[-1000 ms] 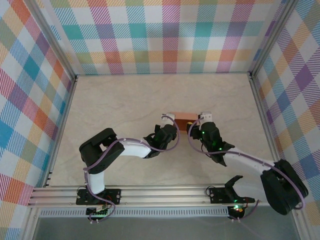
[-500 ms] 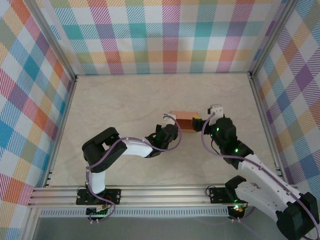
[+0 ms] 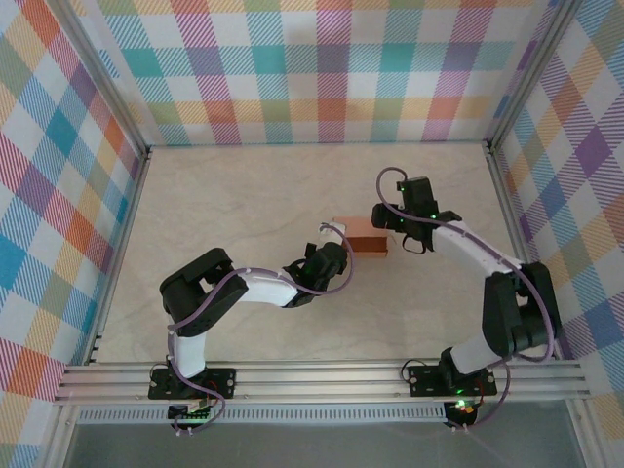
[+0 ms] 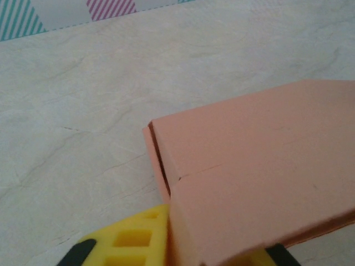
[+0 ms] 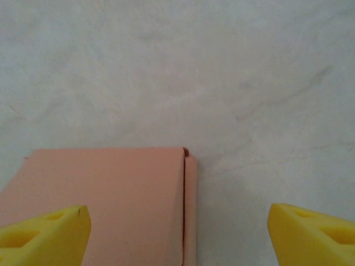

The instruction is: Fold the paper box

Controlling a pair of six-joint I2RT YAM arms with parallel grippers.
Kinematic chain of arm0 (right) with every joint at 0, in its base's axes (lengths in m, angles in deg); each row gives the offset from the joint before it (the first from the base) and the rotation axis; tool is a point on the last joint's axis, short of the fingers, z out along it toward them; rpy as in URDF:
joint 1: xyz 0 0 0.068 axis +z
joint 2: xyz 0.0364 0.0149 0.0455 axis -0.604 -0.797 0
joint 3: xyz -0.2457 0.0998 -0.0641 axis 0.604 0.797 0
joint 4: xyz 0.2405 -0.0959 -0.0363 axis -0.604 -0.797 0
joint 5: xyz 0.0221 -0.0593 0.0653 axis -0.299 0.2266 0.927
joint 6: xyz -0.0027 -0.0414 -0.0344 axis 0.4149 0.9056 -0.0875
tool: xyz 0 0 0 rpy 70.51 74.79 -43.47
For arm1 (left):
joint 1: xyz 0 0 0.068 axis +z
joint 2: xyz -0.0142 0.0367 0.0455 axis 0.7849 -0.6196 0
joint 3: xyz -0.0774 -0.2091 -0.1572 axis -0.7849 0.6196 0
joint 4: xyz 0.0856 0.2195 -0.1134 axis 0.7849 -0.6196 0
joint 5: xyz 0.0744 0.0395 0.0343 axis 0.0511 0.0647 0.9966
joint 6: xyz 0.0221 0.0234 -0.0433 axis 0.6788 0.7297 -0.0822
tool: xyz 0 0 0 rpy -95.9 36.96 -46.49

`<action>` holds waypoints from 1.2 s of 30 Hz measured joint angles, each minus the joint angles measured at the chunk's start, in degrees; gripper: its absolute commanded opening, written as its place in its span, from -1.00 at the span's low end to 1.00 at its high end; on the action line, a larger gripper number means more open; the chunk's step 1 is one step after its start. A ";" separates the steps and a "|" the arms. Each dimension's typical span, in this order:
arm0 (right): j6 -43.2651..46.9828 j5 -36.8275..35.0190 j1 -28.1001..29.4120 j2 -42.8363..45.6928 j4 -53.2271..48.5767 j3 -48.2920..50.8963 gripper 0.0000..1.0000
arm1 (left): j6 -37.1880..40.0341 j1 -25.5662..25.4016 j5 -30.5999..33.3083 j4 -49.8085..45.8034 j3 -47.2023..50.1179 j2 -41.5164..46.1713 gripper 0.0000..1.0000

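Lying just right of the middle in the top view, the paper box [image 3: 359, 235] rests on the pale tabletop [image 3: 244, 195] with its panels already drawn up into a low block. It looks like thin card, so I judge it light, springy at the creases, easy to dent, and likely to slide on the smooth surface. The folded edges and corners should be the safest places to grip, not the broad flat top. At left centre of the left wrist view, one end flap [image 4: 157, 160] stands slightly proud of its seam.

The left hand [image 3: 339, 250] is closed narrow on the box's lower-left corner, with card between its yellow fingers [image 4: 133, 244]. The right hand [image 3: 387, 222] is spread wide at the box's right end. One of its fingers sits over the card and the other over bare tabletop.

Open tabletop lies all around the box. The plaid walls [image 3: 322, 78] and the metal rail [image 3: 322, 375] at the bottom of the frame are well apart from it.
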 measured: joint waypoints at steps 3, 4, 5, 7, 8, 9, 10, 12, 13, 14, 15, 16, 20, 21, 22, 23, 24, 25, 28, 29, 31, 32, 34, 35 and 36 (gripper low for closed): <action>-0.87 1.07 -0.35 -2.27 -0.13 0.00 0.65 | 0.55 0.00 -1.55 0.02 0.13 0.00 -0.43; -1.03 1.36 -0.46 -2.64 -0.15 0.00 0.65 | 0.48 0.00 -2.05 0.07 0.24 0.00 -0.35; -1.14 1.70 -0.52 -2.91 -0.15 0.00 0.65 | 0.59 0.00 -2.56 0.00 0.37 0.00 -0.26; -1.46 2.12 -0.57 -3.19 -0.13 0.00 0.65 | 0.68 0.00 -3.52 0.11 0.76 0.02 -0.08; -1.68 2.34 -0.57 -3.32 -0.13 -0.02 0.64 | 0.94 0.00 -4.02 0.11 1.16 0.13 0.01; -1.95 2.58 -0.57 -3.52 -0.11 -0.02 0.64 | 1.09 0.00 -4.52 0.07 1.62 0.24 0.11; -2.08 2.73 -0.57 -3.72 -0.11 -0.02 0.64 | 1.07 0.00 -4.98 0.07 2.08 0.44 0.19; -2.40 3.08 -0.57 -4.22 -0.13 -0.02 0.63 | 1.27 0.00 -6.36 -0.37 2.99 1.11 0.46; -2.54 3.19 -0.57 -4.44 -0.11 -0.02 0.64 | 1.33 0.00 -7.26 -0.92 3.13 1.49 0.56; -2.60 3.28 -0.55 -4.66 -0.09 -0.02 0.64 | 1.53 0.00 -8.31 -1.20 3.21 1.90 0.68; -2.80 3.43 -0.57 -4.87 -0.09 -0.02 0.64 | 1.42 0.00 -9.38 -1.16 3.34 2.36 0.76; -2.95 3.48 -0.57 -5.01 -0.07 -0.04 0.64 | 1.29 0.00 -10.45 -1.20 3.54 2.89 0.83; -3.50 3.78 -0.68 -5.46 0.11 -0.17 0.64 | 1.11 0.00 -14.16 -0.79 6.23 6.03 0.93; -3.61 3.87 -0.72 -5.51 0.11 -0.17 0.64 | 0.98 0.00 -14.84 -0.63 7.76 7.21 0.94; -3.63 3.89 -0.74 -5.51 0.11 -0.17 0.64 | 0.94 0.00 -15.37 -0.59 8.96 8.15 0.95; -3.63 4.02 -0.79 -5.51 0.11 -0.17 0.64 | 0.92 0.00 -15.89 -0.39 10.58 9.33 0.96; -3.63 4.07 -0.83 -5.53 0.13 -0.17 0.64 | 0.92 0.00 -16.33 -0.17 12.37 10.71 0.97; -3.63 4.07 -0.83 -5.62 0.20 -0.17 0.64 | 0.92 0.00 -16.68 0.17 13.99 12.07 0.98; -3.63 4.11 -0.85 -5.88 0.31 -0.20 0.63 | 0.92 0.00 -17.46 0.39 18.38 17.35 1.00; -3.63 4.24 -0.87 -5.99 0.33 -0.20 0.63 | 0.83 0.00 -17.53 0.26 19.43 19.61 1.00; -3.63 4.48 -0.87 -6.14 0.52 -0.20 0.63 | 0.13 0.11 -17.46 -1.03 19.89 23.89 1.00; -3.61 4.68 -0.87 -6.25 0.70 -0.20 0.63 | -0.63 0.28 -17.27 -2.40 19.32 25.92 1.00; -3.61 5.16 -0.87 -6.36 0.83 -0.20 0.63 | -2.56 1.25 -16.85 -6.05 16.52 28.24 1.00; -3.61 5.53 -0.87 -6.38 0.90 -0.20 0.62 | -3.85 1.97 -16.90 -8.28 14.23 28.61 1.00; -3.61 5.92 -0.87 -6.38 0.96 -0.20 0.62 | -5.18 3.04 -17.14 -10.29 11.91 28.59 1.00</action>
